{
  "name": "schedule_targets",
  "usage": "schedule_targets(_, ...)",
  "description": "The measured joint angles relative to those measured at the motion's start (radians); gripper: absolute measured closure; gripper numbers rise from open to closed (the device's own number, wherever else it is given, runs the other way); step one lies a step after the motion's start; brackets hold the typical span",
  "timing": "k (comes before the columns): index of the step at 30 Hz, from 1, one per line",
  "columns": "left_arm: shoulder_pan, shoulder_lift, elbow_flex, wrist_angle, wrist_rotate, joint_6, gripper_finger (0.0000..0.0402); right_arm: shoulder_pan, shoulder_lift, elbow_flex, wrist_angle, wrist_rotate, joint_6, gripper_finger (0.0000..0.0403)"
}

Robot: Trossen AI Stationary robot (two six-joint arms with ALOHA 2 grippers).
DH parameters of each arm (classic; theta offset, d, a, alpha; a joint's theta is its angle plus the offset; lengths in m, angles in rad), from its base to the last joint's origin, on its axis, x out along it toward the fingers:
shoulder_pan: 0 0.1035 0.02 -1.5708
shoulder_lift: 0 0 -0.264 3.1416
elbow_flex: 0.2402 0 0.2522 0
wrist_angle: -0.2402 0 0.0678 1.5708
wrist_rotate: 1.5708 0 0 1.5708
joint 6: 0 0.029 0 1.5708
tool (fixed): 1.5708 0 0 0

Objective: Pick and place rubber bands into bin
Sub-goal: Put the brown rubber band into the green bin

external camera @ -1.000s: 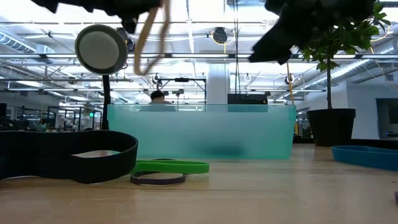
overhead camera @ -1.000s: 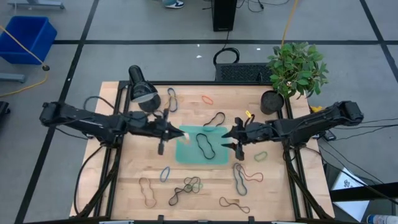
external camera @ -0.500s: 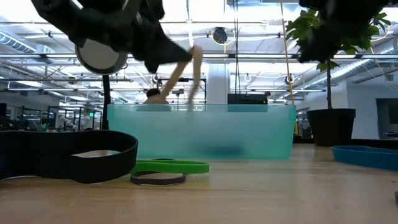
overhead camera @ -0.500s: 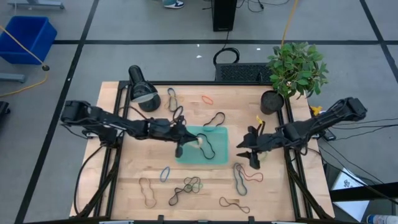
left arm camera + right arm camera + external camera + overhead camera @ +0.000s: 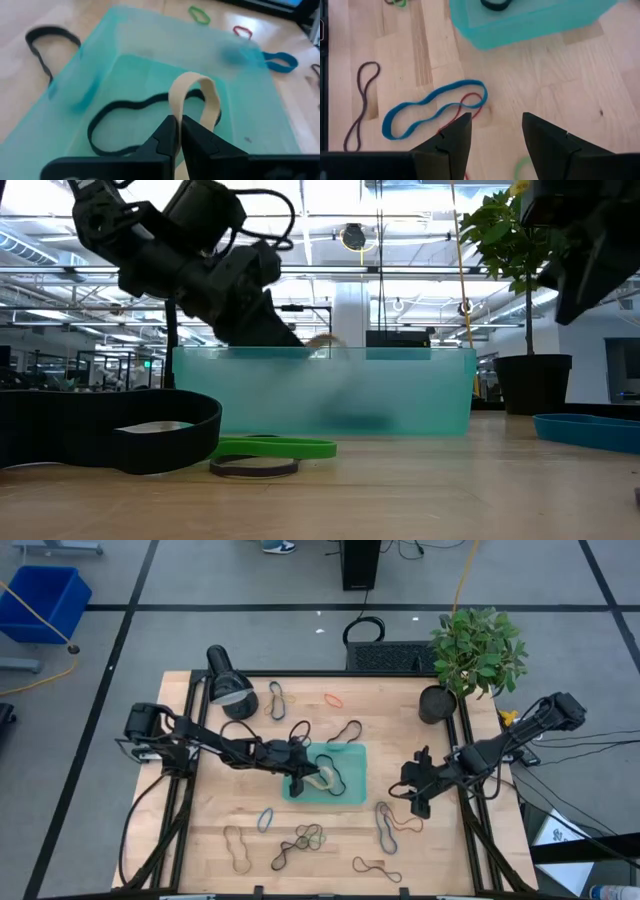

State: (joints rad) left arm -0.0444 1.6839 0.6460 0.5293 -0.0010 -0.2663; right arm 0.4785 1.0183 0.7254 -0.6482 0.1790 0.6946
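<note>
Two end effectors are at work. The left end effector (image 5: 176, 131) is inside the bin (image 5: 353, 786), its fingers pinched together on a tan rubber band (image 5: 196, 95) that loops upward from the fingertips. The right end effector (image 5: 492, 131) hovers with fingers spread and empty above the table (image 5: 200, 830), to the right of the bin and over a green rubber band, beside a blue one that lies crossed with a thin red rubber band (image 5: 476, 104).

A black rubber band (image 5: 130, 115) already lies on the bin floor, just beside the tan one. The other rubber bands are scattered over the table on all sides of the bin.

Handling: the bands appear light, soft and floppy, and will likely sag, twist and cling to a finger on release. Judged best practice is to pinch a single strand at a free curve, clear of any overlap, so that only one band lifts.

Surroundings: a lamp (image 5: 229, 688) stands at the far left of the table and a potted plant (image 5: 474, 652) at the far right. Neither stands between the end effectors and the bin. The bin wall is the nearest obstruction to the left end effector.
</note>
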Motion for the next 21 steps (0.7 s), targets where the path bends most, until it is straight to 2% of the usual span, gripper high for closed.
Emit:
schedule_targets(6, 0.0, 0.015, 0.0, 0.001, 0.0, -0.011, 0.0374, 0.022, 0.0, 0.0, -0.051, -0.005, 0.082, 0.0234)
schedule_targets(10, 0.0, 0.007, 0.0, 0.0, 0.0, -0.011, 0.0385, 0.023, 0.0, 0.0, -0.085, -0.113, 0.156, 0.0234)
schedule_targets(14, 0.0, 0.007, 0.0, -0.002, 0.0, -0.016, 0.0391, 0.023, 0.0, 0.0, -0.073, -0.207, 0.163, 0.0234)
schedule_targets(21, 0.0, 0.007, 0.0, 0.0, -0.001, -0.054, 0.0358, 0.023, 0.0, 0.0, -0.066, -0.209, 0.216, 0.0234)
